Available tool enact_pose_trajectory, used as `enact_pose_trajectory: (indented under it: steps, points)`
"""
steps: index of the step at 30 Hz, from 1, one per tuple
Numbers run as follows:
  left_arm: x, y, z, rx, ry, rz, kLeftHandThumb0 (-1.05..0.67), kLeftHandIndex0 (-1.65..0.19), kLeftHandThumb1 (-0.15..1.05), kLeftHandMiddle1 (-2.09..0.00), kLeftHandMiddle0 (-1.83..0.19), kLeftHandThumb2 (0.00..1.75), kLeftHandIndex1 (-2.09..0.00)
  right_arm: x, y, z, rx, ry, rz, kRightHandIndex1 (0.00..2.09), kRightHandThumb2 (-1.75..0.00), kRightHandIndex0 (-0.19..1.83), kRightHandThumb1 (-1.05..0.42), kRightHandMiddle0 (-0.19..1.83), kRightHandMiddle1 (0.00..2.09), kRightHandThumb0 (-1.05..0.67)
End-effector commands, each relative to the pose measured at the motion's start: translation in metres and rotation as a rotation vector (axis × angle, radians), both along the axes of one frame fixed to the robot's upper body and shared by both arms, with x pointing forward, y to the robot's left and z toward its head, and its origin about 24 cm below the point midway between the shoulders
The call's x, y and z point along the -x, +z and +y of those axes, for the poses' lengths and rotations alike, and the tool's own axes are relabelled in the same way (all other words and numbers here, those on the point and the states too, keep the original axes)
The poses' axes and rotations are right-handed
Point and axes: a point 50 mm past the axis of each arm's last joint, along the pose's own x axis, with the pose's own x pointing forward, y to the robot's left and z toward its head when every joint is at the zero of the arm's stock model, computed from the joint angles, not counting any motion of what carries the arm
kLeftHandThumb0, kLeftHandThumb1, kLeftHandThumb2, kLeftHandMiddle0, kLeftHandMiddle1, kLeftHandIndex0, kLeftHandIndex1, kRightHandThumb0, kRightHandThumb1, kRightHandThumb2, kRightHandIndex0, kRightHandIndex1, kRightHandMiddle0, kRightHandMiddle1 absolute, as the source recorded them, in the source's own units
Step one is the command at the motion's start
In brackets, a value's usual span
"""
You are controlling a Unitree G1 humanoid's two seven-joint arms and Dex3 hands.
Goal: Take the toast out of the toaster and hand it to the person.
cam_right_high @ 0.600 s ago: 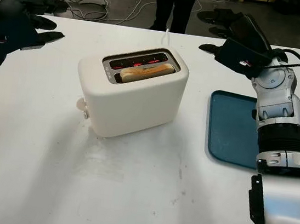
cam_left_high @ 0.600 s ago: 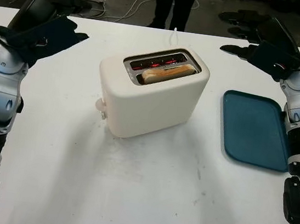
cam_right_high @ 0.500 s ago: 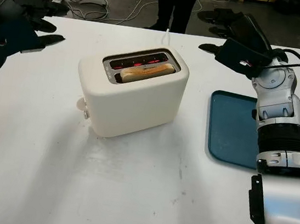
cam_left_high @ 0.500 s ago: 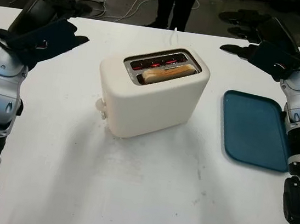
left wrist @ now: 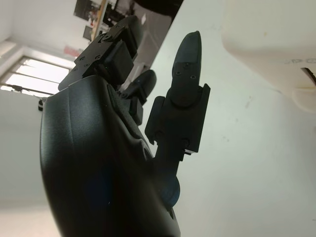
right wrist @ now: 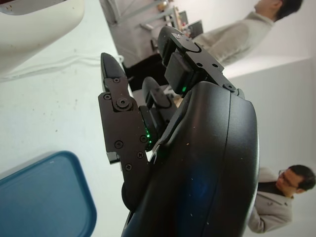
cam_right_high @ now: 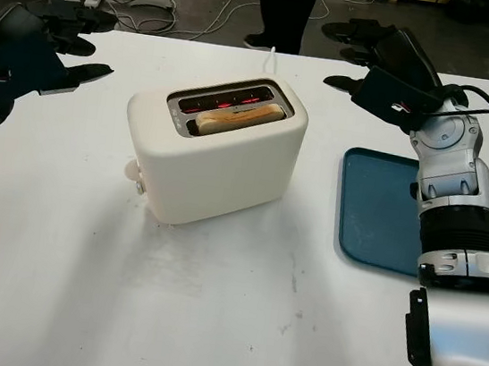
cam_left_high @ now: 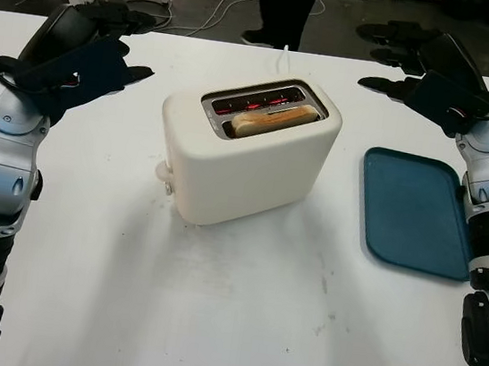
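A cream toaster stands at the middle of the white table. A slice of toast sits low in its near slot, and the far slot glows red. My left hand is raised open above the table's far left, well left of the toaster. My right hand is raised open at the far right, above the back of the tray. The toaster's lower corner shows in the left wrist view. A person's dark legs stand beyond the table's far edge.
A dark teal tray lies on the table right of the toaster. A white cord runs from the toaster's back to the far edge. Cables and desks are on the floor behind. Two people show in the right wrist view.
My left hand has barely moved. My right hand has stayed in place. The toast and toaster are unchanged.
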Motion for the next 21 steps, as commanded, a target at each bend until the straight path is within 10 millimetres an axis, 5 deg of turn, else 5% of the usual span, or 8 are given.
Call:
enact_pose_trajectory:
  steps: [1, 21]
  points:
    - [0.0011, -0.0018, 0.0019, 0.022, 0.009, 0.003, -0.43, -0.52, 0.92, -0.72, -0.24, 0.19, -0.06, 0.0025, -0.0018, 0.0012, 0.001, 0.011, -0.015, 0.01, -0.02, 0.62, -0.92, 0.59, 0.0, -0.26]
    - [0.0031, 0.0031, -0.0015, 0.03, 0.003, -0.024, -0.37, -0.53, 0.92, -0.75, -0.23, 0.17, -0.06, 0.0064, -0.008, 0.0029, -0.034, 0.046, 0.021, 0.0, -0.05, 0.56, -0.92, 0.54, 0.0, -0.25]
